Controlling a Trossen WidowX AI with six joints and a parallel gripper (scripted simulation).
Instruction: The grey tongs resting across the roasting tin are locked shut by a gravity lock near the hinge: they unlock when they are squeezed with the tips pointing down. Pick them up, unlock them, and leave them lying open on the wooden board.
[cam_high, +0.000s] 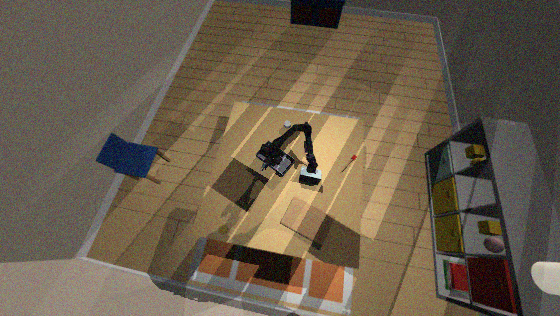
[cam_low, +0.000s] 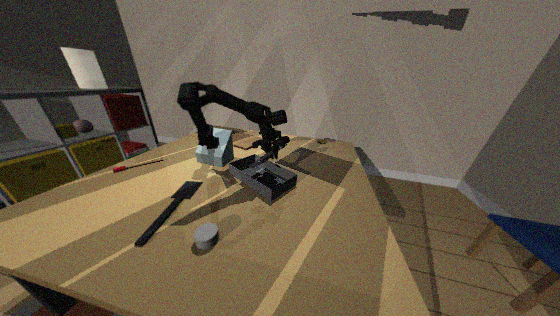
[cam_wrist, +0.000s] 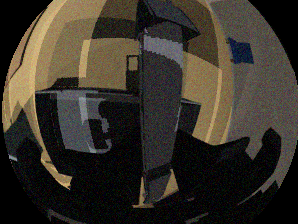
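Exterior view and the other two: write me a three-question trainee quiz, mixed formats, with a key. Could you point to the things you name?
1. True or false: the gripper (cam_high: 265, 166) (cam_low: 274, 154) (cam_wrist: 153, 125) is shut on the tongs (cam_low: 264, 159) (cam_wrist: 162, 95).
2. The thin tool (cam_high: 347, 166) (cam_low: 145, 164) ends in which colour?
a) blue
b) red
c) green
3. Fill in: in the exterior view, the small round ____ is nearer the camera than the roasting tin (cam_high: 285, 167) (cam_low: 275, 193) (cam_wrist: 80, 94).

Key: 1 true; 2 b; 3 grey cylinder (cam_high: 287, 124) (cam_low: 206, 236).

Pale blue block (cam_high: 310, 175) (cam_low: 216, 150); black spatula (cam_low: 167, 215) toward a table corner; red-handled tool (cam_high: 353, 158) (cam_low: 120, 169) nearer one edge.
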